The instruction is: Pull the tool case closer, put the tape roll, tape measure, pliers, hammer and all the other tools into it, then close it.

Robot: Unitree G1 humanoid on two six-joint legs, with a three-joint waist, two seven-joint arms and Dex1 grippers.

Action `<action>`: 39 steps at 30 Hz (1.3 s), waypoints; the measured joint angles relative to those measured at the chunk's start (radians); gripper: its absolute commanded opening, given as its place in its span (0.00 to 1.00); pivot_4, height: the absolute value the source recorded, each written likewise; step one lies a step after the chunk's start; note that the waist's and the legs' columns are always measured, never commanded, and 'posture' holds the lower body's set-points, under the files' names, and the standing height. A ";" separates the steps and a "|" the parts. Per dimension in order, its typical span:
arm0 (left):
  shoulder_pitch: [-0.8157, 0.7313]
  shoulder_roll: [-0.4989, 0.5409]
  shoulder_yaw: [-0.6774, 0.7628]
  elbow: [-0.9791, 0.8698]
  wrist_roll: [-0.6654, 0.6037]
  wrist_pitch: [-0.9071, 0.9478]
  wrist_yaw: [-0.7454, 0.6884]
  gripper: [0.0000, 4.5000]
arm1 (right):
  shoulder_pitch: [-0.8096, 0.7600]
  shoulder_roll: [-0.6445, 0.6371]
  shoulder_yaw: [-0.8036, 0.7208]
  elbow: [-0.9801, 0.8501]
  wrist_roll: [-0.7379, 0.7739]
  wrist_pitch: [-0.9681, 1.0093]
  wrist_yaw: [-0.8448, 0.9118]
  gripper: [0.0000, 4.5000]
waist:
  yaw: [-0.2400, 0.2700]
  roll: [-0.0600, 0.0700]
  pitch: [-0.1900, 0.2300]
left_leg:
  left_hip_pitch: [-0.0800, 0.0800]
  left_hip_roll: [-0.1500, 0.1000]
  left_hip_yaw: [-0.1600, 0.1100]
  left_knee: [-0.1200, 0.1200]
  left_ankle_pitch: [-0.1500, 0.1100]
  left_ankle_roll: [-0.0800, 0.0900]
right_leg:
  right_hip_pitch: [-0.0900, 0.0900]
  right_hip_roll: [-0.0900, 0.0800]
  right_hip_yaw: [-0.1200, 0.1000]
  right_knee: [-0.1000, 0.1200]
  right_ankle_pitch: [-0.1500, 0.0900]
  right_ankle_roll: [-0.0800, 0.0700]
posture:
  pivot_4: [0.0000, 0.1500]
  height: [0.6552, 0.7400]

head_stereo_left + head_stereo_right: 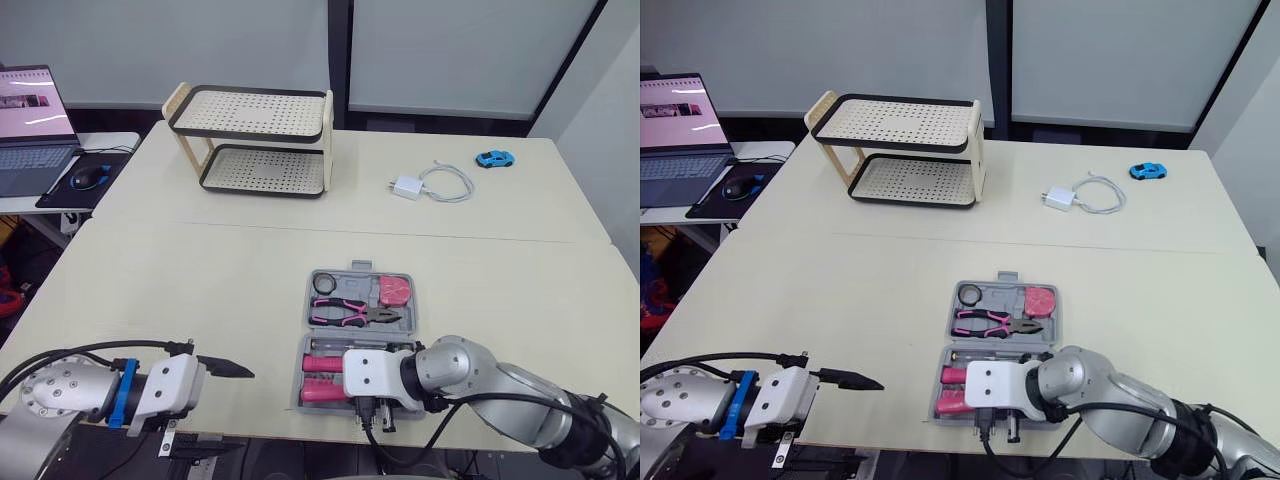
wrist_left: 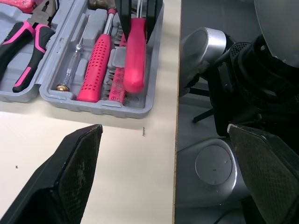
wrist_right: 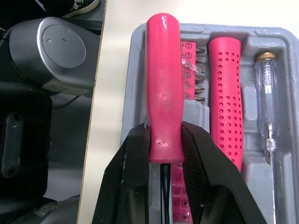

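The tool case lies open and flat on the counter, close to the counter's near edge. Its far half holds the tape roll, the tape measure and, just on the near side of those two, the pliers.

The right gripper sits over the near half of the case. Its jaws are clamped on the pink handle of a screwdriver, gripping it at the end where the dark shaft begins. The handle is held above the case's outer compartment, next to the side wall. Beside it in the case sit a rack of bits, then the hammer with its perforated pink grip, then a clear test pen.

The left gripper hangs to the left of the case, well apart from it, over the near edge of the counter. Its jaws are spread wide and hold nothing.

Beyond the case stand a two-tier rack, a white charger with its cable and a blue toy car.
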 measured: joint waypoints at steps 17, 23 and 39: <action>-0.019 -0.001 -0.022 0.000 0.003 0.017 0.022 1.00 | 0.000 0.030 0.032 0.047 -0.004 0.004 -0.017 0.31 | 0.000 0.000 0.000 | 0.000 0.000 0.000 0.000 0.000 0.000 | 0.000 0.000 0.000 0.000 0.000 0.000 | 1.00 0.94; -0.019 -0.002 -0.023 -0.001 0.003 0.018 0.024 1.00 | -0.009 0.043 -0.024 0.030 0.045 0.014 0.009 0.51 | 0.000 0.000 0.000 | 0.000 0.000 0.000 0.000 0.000 0.000 | 0.000 0.000 0.000 0.000 0.000 0.000 | 1.00 0.94; -0.021 -0.003 -0.038 -0.011 0.003 0.040 0.048 1.00 | -0.002 -0.003 -0.055 0.073 0.070 -0.120 0.050 0.00 | -0.001 0.000 0.000 | 0.000 0.000 0.000 0.000 0.000 0.000 | -0.001 0.000 0.000 0.000 0.000 0.000 | 1.00 0.94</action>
